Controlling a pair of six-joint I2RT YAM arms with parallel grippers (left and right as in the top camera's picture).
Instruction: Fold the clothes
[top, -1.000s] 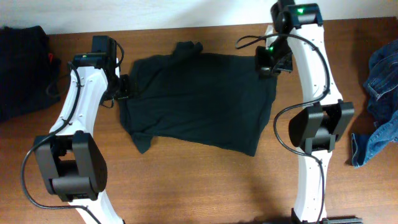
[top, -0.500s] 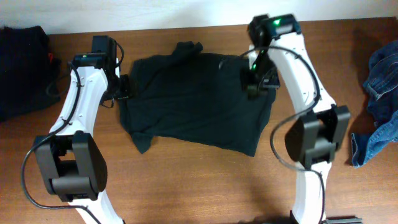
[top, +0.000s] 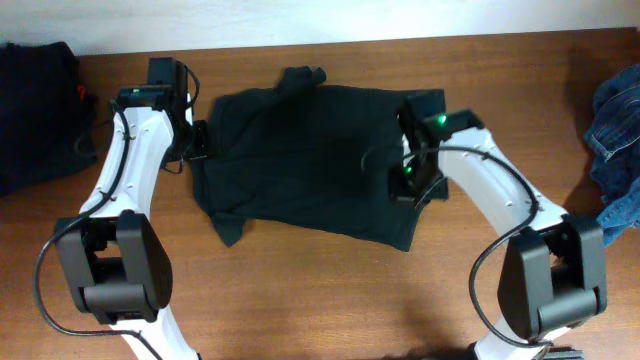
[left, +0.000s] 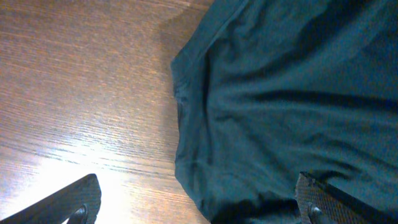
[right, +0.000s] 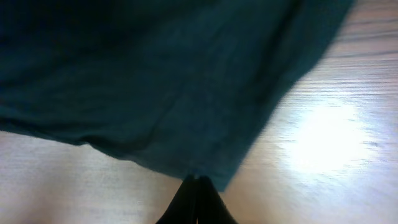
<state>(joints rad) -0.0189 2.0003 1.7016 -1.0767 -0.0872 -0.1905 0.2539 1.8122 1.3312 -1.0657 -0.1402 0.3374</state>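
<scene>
Black T-shirt (top: 310, 160) flat at table (top: 300, 300) centre; right gripper (right: 194, 198) shut (holding nothing) above its right edge, left gripper (left: 198, 208) spread (holding nothing) at its left edge: a thin pinch could slip, skewing the fold.

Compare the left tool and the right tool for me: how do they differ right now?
The left tool stands wide open; the right tool is shut. The left tool straddles the black T-shirt at its left edge, one finger over wood and one over cloth. The right tool has its tips together at the right-side hem, but they do not pinch it. Shared: both sit at the shirt's border over the wooden table.
</scene>
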